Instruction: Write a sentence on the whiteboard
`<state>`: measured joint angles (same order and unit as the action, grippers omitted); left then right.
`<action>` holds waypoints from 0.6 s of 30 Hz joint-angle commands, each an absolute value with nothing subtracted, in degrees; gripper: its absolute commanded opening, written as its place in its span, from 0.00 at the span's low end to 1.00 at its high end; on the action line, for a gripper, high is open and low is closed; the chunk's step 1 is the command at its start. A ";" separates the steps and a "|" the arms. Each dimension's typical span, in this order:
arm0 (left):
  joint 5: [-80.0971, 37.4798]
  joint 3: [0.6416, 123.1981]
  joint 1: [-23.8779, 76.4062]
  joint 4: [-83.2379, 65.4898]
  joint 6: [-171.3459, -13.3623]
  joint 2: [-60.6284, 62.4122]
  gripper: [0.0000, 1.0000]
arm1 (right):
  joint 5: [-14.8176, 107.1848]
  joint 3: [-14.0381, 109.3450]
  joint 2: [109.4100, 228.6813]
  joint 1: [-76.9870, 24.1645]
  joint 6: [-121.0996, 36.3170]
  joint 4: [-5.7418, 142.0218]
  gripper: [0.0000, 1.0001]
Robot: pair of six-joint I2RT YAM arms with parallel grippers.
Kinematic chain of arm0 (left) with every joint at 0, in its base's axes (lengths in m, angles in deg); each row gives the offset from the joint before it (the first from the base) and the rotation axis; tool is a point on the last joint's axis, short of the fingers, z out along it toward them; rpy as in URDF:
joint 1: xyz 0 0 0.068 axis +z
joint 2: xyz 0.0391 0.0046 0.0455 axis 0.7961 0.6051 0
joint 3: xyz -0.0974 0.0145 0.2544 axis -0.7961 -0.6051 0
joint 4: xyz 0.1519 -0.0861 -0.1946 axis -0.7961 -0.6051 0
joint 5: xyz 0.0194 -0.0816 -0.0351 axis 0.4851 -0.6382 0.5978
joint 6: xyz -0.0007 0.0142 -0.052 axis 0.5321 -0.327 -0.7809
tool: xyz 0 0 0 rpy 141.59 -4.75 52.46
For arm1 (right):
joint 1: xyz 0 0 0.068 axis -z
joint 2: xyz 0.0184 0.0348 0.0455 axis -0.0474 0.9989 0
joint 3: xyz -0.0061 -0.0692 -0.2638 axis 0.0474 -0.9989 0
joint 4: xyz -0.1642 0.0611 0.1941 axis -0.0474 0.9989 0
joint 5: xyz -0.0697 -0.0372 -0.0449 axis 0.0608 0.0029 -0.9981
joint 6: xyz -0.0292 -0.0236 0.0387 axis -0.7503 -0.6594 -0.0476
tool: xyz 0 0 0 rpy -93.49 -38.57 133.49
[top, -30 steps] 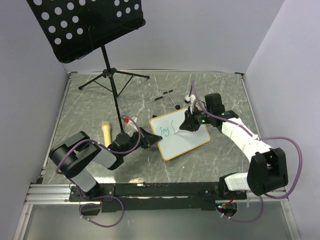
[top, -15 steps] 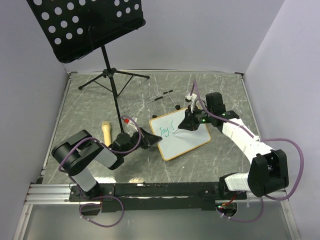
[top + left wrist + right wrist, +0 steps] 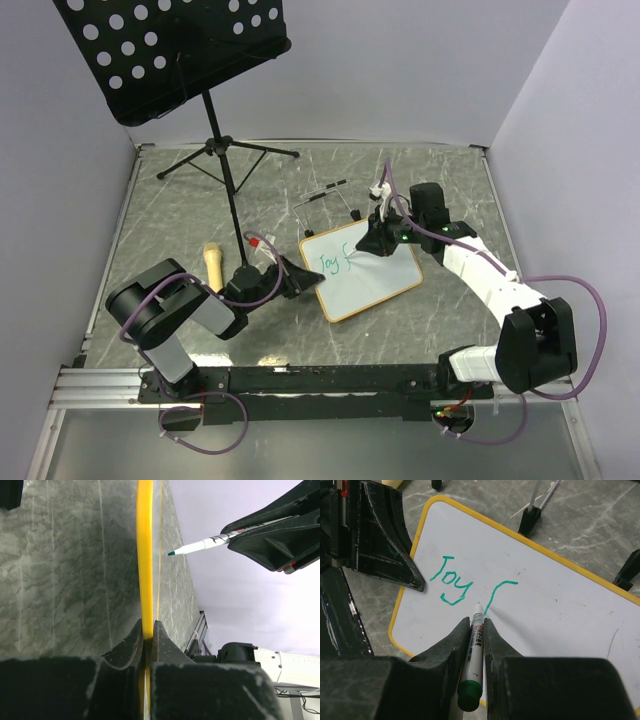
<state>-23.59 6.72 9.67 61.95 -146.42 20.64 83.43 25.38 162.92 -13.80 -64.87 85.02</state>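
Held up beneath right tool [image 3: 477, 622], whiteboard [image 3: 560, 615]

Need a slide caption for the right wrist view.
Right hand holds a green marker, tip by a curved stroke beside "Joy" on the whiteboard.

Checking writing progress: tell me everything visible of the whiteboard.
The whiteboard is a small white rectangle with a yellowish frame and rounded corners, held up over the marbled table. Green "Joy" and a curved stroke are written on it. The left gripper pinches its edge; the marker in the right gripper points at the stroke.
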 commanded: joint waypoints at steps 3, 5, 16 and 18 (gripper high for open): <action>-26.23 8.21 9.61 85.00 -145.99 21.29 0.01 | 82.23 27.13 163.46 -15.39 -64.50 81.87 0.00; -26.32 8.29 9.61 85.09 -145.99 21.37 0.01 | 81.79 27.04 163.64 -15.83 -64.24 81.52 0.00; -26.32 8.12 9.52 85.17 -145.90 21.02 0.01 | 80.03 27.83 165.92 -16.44 -64.50 82.84 0.00; -26.23 8.12 9.52 85.17 -145.90 21.02 0.01 | 79.42 27.92 165.92 -16.62 -64.59 82.92 0.00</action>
<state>-24.36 6.74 9.69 61.79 -146.51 21.01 80.37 25.38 164.78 -15.92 -64.45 83.64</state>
